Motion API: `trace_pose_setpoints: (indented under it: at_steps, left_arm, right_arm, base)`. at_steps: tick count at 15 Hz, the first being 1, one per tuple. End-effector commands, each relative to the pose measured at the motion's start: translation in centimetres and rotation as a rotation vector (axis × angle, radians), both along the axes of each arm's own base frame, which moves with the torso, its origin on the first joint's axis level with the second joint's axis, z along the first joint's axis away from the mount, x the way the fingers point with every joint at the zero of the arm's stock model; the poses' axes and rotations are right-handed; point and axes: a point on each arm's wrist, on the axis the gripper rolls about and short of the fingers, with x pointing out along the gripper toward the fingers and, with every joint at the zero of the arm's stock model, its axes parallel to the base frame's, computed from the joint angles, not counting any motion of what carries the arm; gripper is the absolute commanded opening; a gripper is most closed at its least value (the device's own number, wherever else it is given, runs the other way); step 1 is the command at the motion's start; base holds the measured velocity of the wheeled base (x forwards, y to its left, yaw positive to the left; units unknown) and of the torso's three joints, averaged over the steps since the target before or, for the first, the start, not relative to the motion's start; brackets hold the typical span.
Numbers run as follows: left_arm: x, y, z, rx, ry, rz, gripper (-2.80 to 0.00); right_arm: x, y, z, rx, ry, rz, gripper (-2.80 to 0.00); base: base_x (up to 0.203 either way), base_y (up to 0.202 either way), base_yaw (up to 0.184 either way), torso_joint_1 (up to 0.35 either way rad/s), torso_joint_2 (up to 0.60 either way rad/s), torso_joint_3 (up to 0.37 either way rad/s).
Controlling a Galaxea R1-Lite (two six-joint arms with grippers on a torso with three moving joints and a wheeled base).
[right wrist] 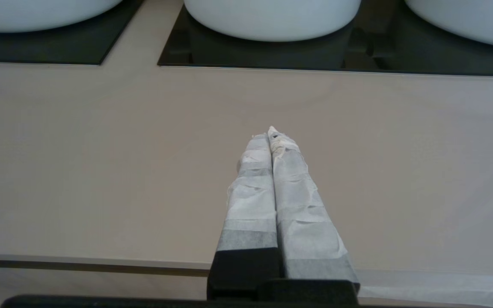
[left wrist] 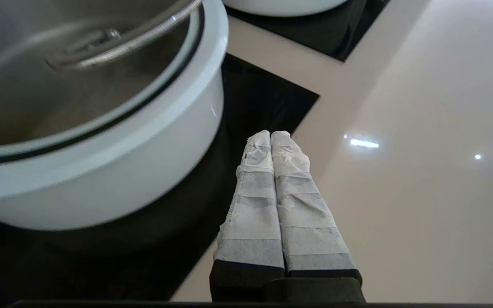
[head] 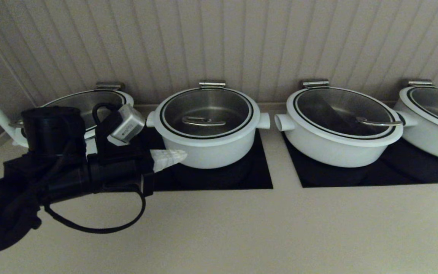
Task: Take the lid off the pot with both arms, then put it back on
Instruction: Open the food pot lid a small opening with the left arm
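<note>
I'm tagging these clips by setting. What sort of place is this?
Probably a buffet or catering counter: four white pots with glass lids, like the pot under its lid, stand in a row on black inset panels in a beige countertop, against a panelled wall.

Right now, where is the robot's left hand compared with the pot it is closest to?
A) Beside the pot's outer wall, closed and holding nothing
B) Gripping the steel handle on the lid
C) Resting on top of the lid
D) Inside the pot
A: the left hand sits low beside the white wall of the pot, its wrapped fingers pressed together and empty, while the lid lies on the pot with nothing gripping its handle.
</note>
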Motion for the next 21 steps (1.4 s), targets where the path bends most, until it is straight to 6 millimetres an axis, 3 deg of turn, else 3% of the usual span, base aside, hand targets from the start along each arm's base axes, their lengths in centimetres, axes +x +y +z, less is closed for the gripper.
trace_pose_setpoints:
  at_steps: [1, 13, 21]
  left_arm:
    - [1.0, -0.5, -0.7, -0.002, -0.004, -0.007, -2.80]
    - [3.2, -3.0, -0.5, -0.025, -0.010, -0.057, -2.80]
    - [4.2, -3.4, -1.4, -0.012, 0.001, -0.056, -2.80]
  right_arm:
    - [0.0, 0.0, 0.0, 0.000, -0.001, 0.001, -2.80]
    - [0.0, 0.0, 0.0, 0.000, -0.001, 0.001, -2.80]
    - [0.0, 0.0, 0.0, 0.000, -0.001, 0.001, -2.80]
  base:
    - [0.000, 0.000, 0.000, 0.000, 0.00, 0.000]
    - [0.000, 0.000, 0.000, 0.000, 0.00, 0.000]
    - [0.000, 0.000, 0.000, 0.000, 0.00, 0.000]
